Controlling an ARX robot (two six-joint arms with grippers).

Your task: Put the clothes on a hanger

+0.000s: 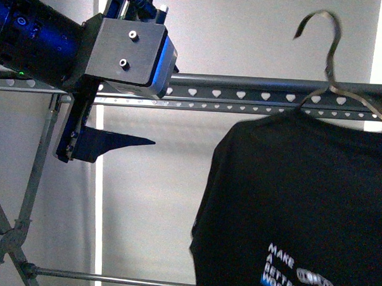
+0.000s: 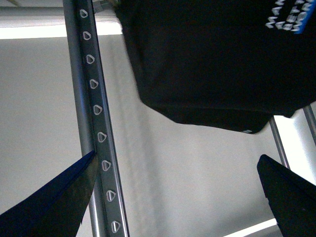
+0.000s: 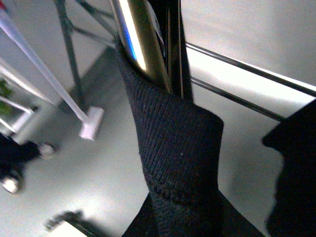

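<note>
The black T-shirt (image 1: 302, 205) with the white "MAKE A BETTER WORLD" print hangs on a brass-coloured coat hanger (image 1: 327, 47). The coat hanger's hook is raised above the dark-grey rack's rail (image 1: 244, 93), which has a row of heart-shaped holes. My left gripper (image 1: 115, 143) is open and empty in front of the rail, left of the shirt. In the left wrist view, the gripper (image 2: 177, 163) frames bare wall, with the rail (image 2: 96, 113) by one finger and the shirt sleeve (image 2: 212, 103) beyond. My right gripper (image 3: 190, 217) is shut on the coat hanger (image 3: 133, 39) at the ribbed collar (image 3: 173, 143); its jaws are hidden.
The rack's crossed legs (image 1: 9, 230) and lower crossbar (image 1: 115, 279) stand at the lower left, before a pale wall. The right wrist view shows the floor, a white stand's foot (image 3: 91, 123), someone's shoes (image 3: 12, 182) and thin rack rods (image 3: 247, 69).
</note>
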